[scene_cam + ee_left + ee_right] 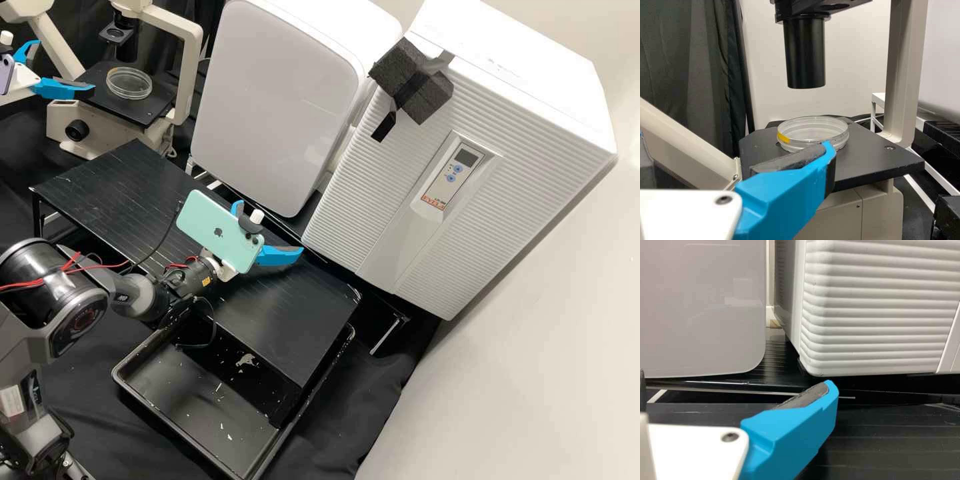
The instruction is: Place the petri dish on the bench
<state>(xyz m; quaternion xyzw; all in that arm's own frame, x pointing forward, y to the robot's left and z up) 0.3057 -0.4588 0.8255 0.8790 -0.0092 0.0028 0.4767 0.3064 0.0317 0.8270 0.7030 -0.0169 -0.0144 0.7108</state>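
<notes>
The clear, round petri dish [129, 83] lies flat on the microscope's black stage [155, 110]. Just beside the stage's near-left part, my left gripper [66, 66] is open, one fingertip a short way from the dish. In the left wrist view, the dish [812, 131] bears a yellow mark on its side, and a finger of my left gripper [735, 140] overlaps its lower rim. Over the black ribbed bench [287, 320] my right gripper [270, 227] stands open and holds nothing. The right wrist view has my right gripper [735, 380] above the bench surface [890, 440].
The microscope's black tube [805, 55] hangs above the dish, with its beige upright [902, 65] alongside. Two white appliances [280, 100] [400, 167] stand behind the bench. A black tray [193, 407] with pale scraps sits at its front, partly underneath.
</notes>
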